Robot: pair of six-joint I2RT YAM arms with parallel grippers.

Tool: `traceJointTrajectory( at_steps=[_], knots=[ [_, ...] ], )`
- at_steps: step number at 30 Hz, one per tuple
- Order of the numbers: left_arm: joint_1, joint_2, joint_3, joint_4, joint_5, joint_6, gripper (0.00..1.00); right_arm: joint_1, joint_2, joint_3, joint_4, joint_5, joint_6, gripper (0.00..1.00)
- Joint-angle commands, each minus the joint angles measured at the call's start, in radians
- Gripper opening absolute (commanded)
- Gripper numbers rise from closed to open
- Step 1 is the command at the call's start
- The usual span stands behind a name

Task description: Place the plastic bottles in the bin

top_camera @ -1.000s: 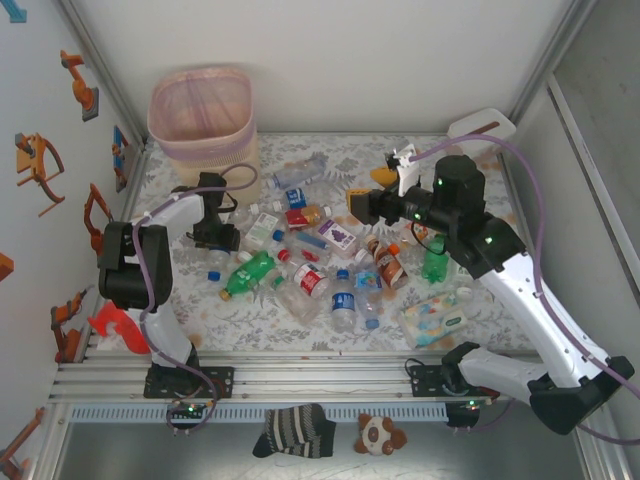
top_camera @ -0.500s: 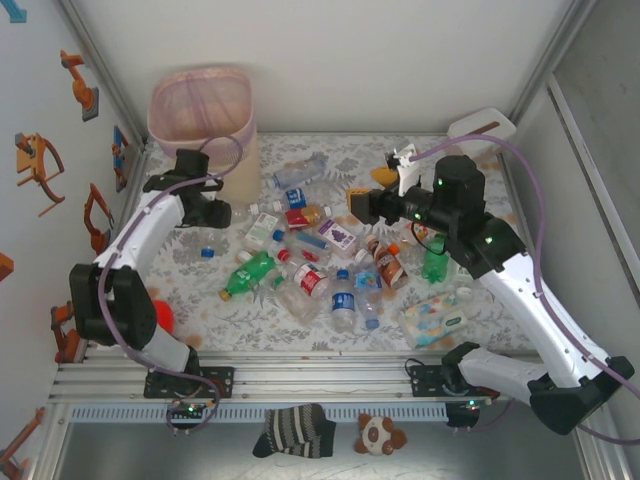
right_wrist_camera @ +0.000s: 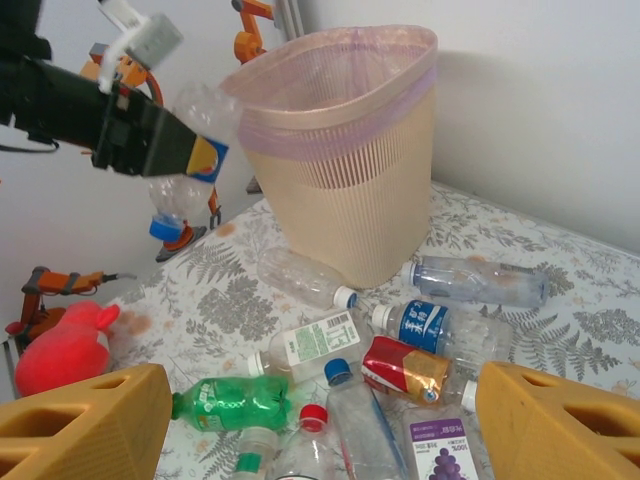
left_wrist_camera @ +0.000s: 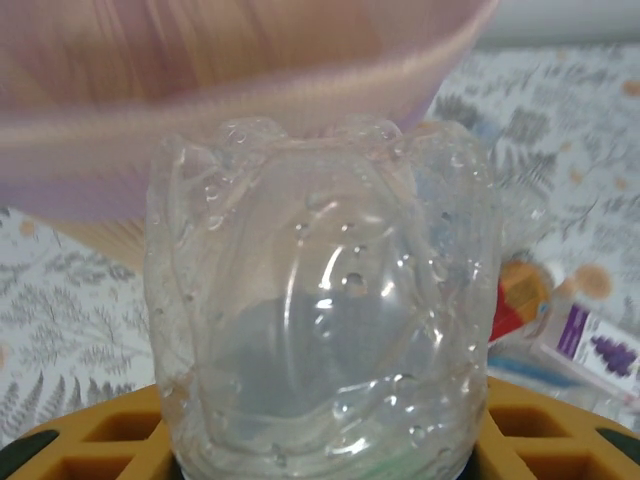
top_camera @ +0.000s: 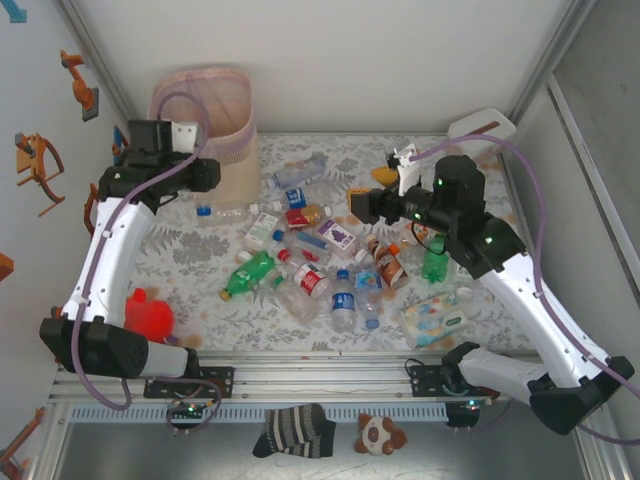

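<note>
My left gripper [top_camera: 205,180] is shut on a clear plastic bottle [left_wrist_camera: 320,300] and holds it in the air just in front of the bin [top_camera: 240,165]. In the right wrist view that bottle [right_wrist_camera: 190,160] hangs beside the bin's pink-lined rim [right_wrist_camera: 330,75] with its blue cap [right_wrist_camera: 165,228] pointing down. Several more plastic bottles lie in the middle of the table, among them a green one [top_camera: 250,272] and a red-labelled one [top_camera: 310,280]. My right gripper [top_camera: 358,203] hovers open over the pile, its yellow fingers [right_wrist_camera: 80,425] apart with nothing between them.
A pastel wipes pack [top_camera: 435,315] lies front right and a white tissue box [top_camera: 480,128] stands at the far right corner. A red plush toy [top_camera: 148,312] sits near the left arm's base. One clear bottle [right_wrist_camera: 300,278] lies against the bin's foot.
My left arm has risen from the table and swung to the far left, carrying the clear bottle up to the bin's rim. The right arm has not moved.
</note>
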Motion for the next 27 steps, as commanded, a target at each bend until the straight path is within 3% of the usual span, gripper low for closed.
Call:
traceJointTrajectory(
  at_steps=[1,14,27],
  knots=[
    [0.020,-0.003,0.067,0.058,0.061,-0.019,0.50,0.004,-0.031,0.009,0.008,0.020,-0.014,0.79],
    [0.063,0.238,0.406,0.098,0.093,0.010,0.49,0.004,-0.070,0.003,-0.019,0.042,-0.016,0.79],
    [0.097,0.595,0.838,0.066,0.051,0.056,0.48,0.004,-0.114,0.015,-0.061,0.081,-0.022,0.79]
  ],
)
